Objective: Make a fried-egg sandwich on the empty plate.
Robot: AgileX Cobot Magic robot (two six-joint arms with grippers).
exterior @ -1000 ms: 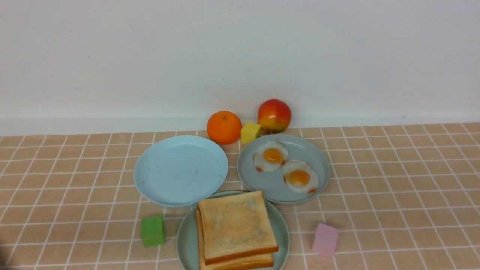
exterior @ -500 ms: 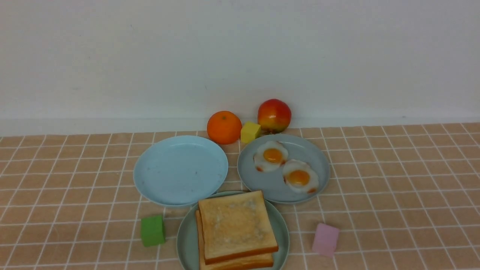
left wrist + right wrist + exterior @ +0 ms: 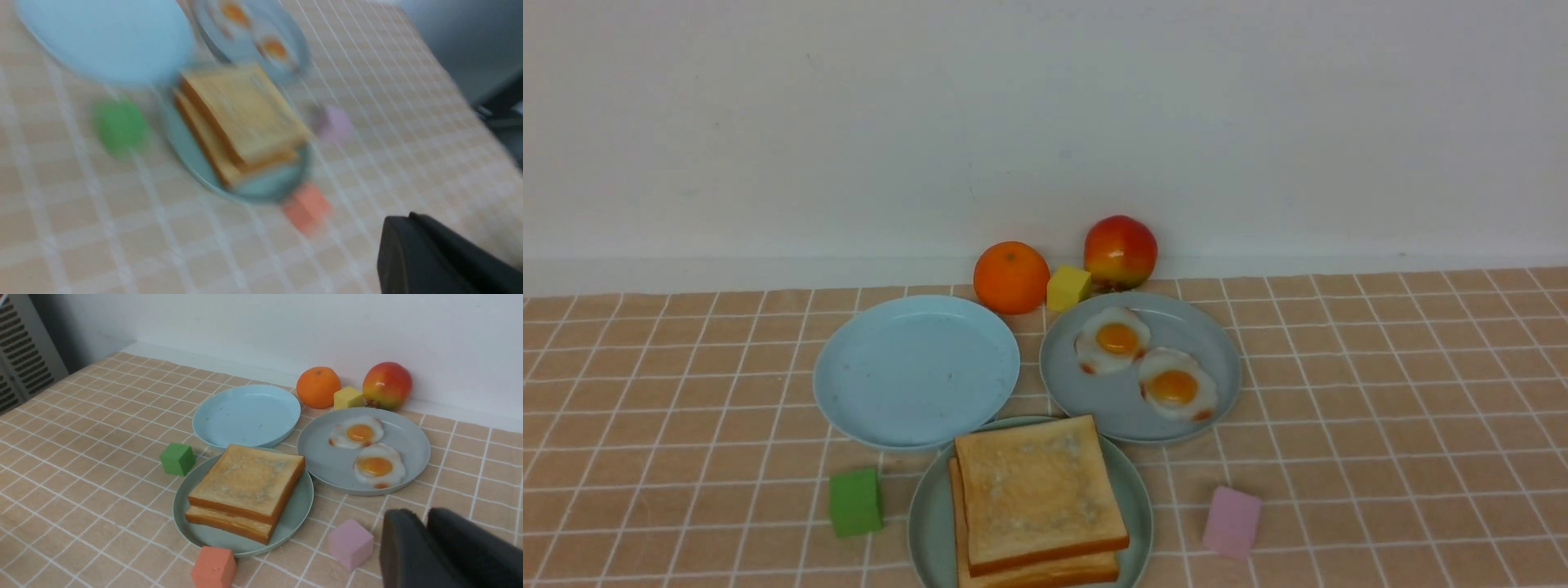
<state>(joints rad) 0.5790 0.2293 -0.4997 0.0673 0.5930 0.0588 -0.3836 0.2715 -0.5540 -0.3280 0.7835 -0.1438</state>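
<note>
Two golden toast slices (image 3: 1037, 490) lie stacked on the mint-green plate (image 3: 927, 523) at the table's front middle. I cannot see what, if anything, lies between them. Two fried eggs (image 3: 1114, 339) (image 3: 1176, 386) rest on the grey-blue plate (image 3: 1217, 343) behind and to the right. Neither gripper shows in the front view. The blurred left wrist view looks down on the toast (image 3: 241, 118), and my left gripper (image 3: 410, 216) is shut and empty. My right gripper (image 3: 425, 516) hovers near the pink cube (image 3: 350, 543), a narrow gap between its fingers, holding nothing.
A bare light blue plate (image 3: 915, 371) sits back left. An orange (image 3: 1011, 278), a yellow cube (image 3: 1067, 287) and an apple (image 3: 1121, 251) line the wall. A green cube (image 3: 855, 502) and a pink cube (image 3: 1232, 523) flank the toast plate, with an orange cube (image 3: 213, 566) in front.
A dark shape at the front view's lower left corner has gone out of view. Nothing on the table has moved.
</note>
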